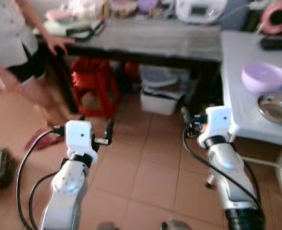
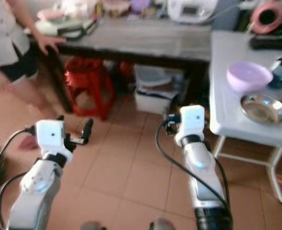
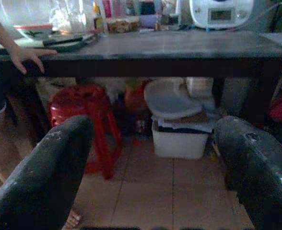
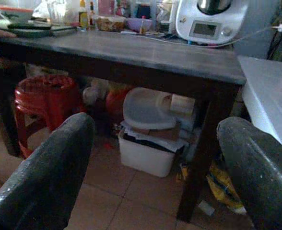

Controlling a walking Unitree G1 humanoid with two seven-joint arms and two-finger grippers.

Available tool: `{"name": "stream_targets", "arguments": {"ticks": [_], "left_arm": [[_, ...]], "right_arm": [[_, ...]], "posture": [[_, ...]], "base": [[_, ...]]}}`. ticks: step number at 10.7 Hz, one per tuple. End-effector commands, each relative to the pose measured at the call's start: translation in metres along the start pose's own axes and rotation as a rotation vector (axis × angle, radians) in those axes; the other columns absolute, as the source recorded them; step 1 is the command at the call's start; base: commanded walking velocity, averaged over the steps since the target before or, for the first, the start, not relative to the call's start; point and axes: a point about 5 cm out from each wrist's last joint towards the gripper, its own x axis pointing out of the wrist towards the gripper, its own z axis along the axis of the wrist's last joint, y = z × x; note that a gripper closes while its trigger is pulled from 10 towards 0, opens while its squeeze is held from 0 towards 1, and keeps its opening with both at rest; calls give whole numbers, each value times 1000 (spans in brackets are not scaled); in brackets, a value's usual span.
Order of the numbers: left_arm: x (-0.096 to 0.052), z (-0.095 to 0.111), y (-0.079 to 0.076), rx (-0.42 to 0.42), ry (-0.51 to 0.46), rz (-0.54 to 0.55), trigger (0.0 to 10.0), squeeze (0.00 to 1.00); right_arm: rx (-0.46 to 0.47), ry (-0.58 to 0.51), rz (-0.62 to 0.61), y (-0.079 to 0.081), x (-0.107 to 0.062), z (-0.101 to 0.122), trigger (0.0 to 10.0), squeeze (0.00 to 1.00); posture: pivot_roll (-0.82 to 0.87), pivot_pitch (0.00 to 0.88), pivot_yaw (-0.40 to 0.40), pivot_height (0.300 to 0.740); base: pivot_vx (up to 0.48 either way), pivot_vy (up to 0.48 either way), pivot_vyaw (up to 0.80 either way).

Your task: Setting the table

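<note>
Sitting upright, apparently, purple bowl (image 1: 264,75) beside steel plate (image 1: 277,107).

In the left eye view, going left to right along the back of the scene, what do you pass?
Person's hand on the dark table → red stool → white bin → purple bowl → metal plate.

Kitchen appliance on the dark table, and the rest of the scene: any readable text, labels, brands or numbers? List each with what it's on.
No legible text in any view.
White kitchen appliance on the dark table: it has a small display panel, too blurred to read.
Bottles at the back of the dark table: labels too small and blurred to read.
Purple bowl and metal dish on the white table: no markings visible.
</note>
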Motion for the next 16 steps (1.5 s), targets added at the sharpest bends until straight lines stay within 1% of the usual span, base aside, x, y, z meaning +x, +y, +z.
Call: {"name": "stream_targets", "arguments": {"ticks": [1, 2, 3, 4, 5, 6, 7, 9, 11, 16], "left_arm": [[2, 4, 0, -12, -17, 4, 10000, 0], [1, 3, 2, -18, -13, 36, 10000, 0], [0, 0, 2, -44, 27, 60, 10000, 0], [0, -2, -2, -111, 47, 30, 10000, 0], [0, 1, -2, -65, 16, 19, 10000, 0], [-1, -2, 0, -45, 37, 38, 10000, 0], [-2, -1, 0, -95, 41, 26, 10000, 0], [-2, -2, -1, -120, 57, 28, 10000, 0], [-2, 0, -2, -118, 59, 10, 10000, 0], [-3, 1, -4, -74, 56, -1, 10000, 0]], "right_arm": [[-15, -15, -12, -4, 0, 4, 10000, 0], [-21, -23, -12, -4, -1, 5, 10000, 0], [-20, -23, -12, -4, -1, 6, 10000, 0], [-19, -24, -9, -3, -2, 6, 10000, 0], [-19, -26, -8, -3, -2, 6, 10000, 0], [-25, -41, 6, -1, -2, 9, 10000, 0], [-31, -44, 9, -1, -2, 10, 10000, 0], [-36, -40, 10, -2, -4, 9, 10000, 0], [-38, -36, 10, -1, -4, 9, 10000, 0], [-37, -34, 10, 0, -4, 9, 10000, 0]], "posture": [[59, 55, 38, 740], [59, 56, 37, 740], [61, 57, 36, 740], [61, 58, 36, 740], [61, 59, 36, 740], [59, 60, 34, 740], [57, 62, 32, 740], [56, 68, 32, 740], [54, 70, 33, 740], [56, 76, 34, 740]], "base": [[0, 0, -788], [0, 0, -788], [0, 0, -788], [0, 0, -788], [0, 0, -788], [0, 0, 0], [0, -428, 0], [0, -480, 0], [0, -476, 0], [0, -469, 0]]}}
